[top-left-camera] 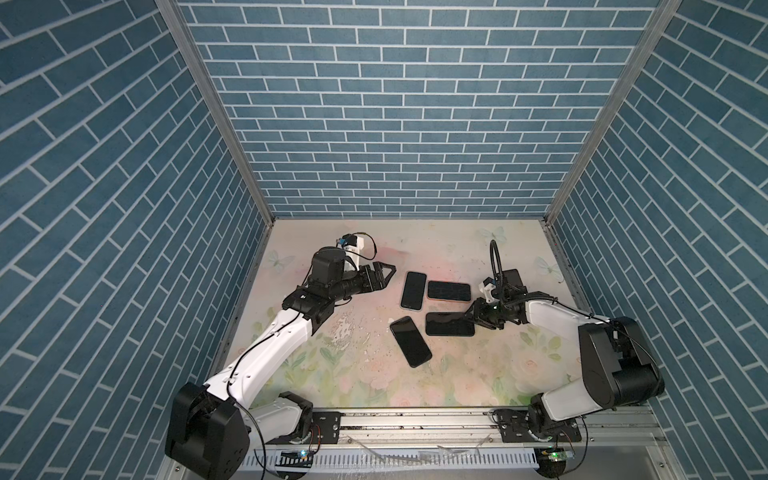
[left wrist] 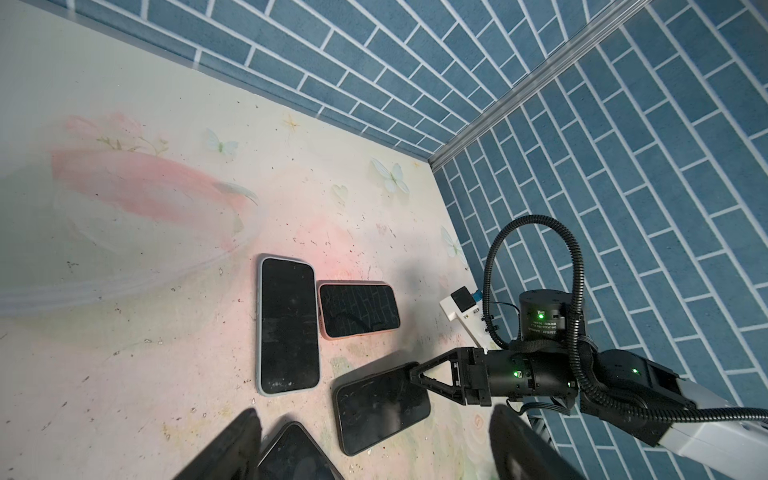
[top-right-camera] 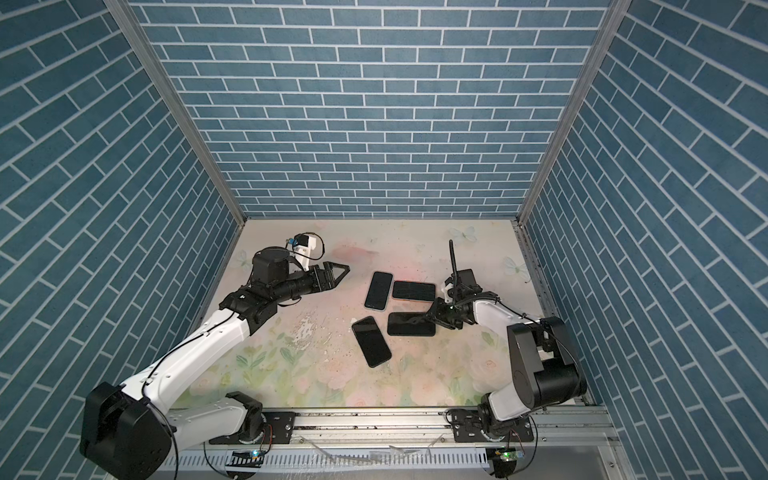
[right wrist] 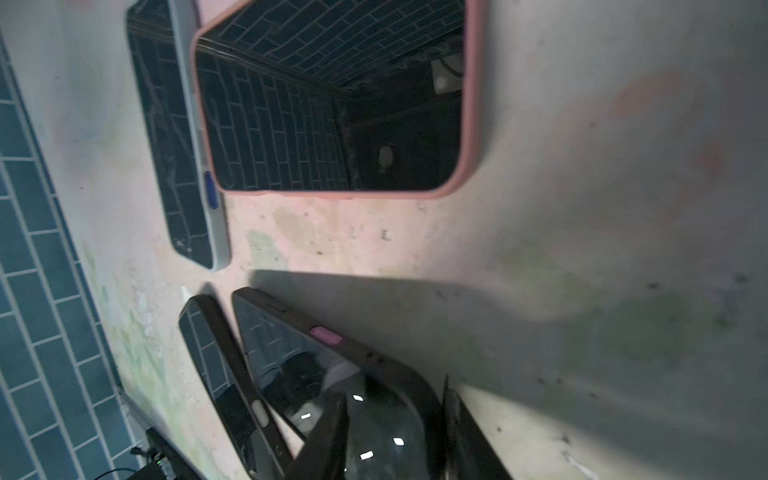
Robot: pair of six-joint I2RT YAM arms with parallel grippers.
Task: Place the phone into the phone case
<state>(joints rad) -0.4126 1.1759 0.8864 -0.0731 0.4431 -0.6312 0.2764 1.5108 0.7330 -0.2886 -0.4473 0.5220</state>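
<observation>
A dark-screened phone in a black phone case (top-left-camera: 450, 324) (top-right-camera: 411, 324) lies flat near the table's middle. My right gripper (top-left-camera: 469, 316) (right wrist: 395, 390) is at its right end. The jaws stand apart, one finger over the screen (right wrist: 328, 440) and the other just outside the case's corner. The case has a pink side button (right wrist: 327, 335). My left gripper (top-left-camera: 384, 276) (left wrist: 374, 415) hovers open and empty to the left of the phones, with nothing between its fingers.
Three more cased phones lie close by. One has a pale grey case (top-left-camera: 414, 290) (left wrist: 287, 326), one a pink case (top-left-camera: 449, 290) (right wrist: 332, 95), and a dark one lies diagonally in front (top-left-camera: 410, 341) (left wrist: 295, 457). Blue brick walls enclose the floral table (top-left-camera: 519, 374).
</observation>
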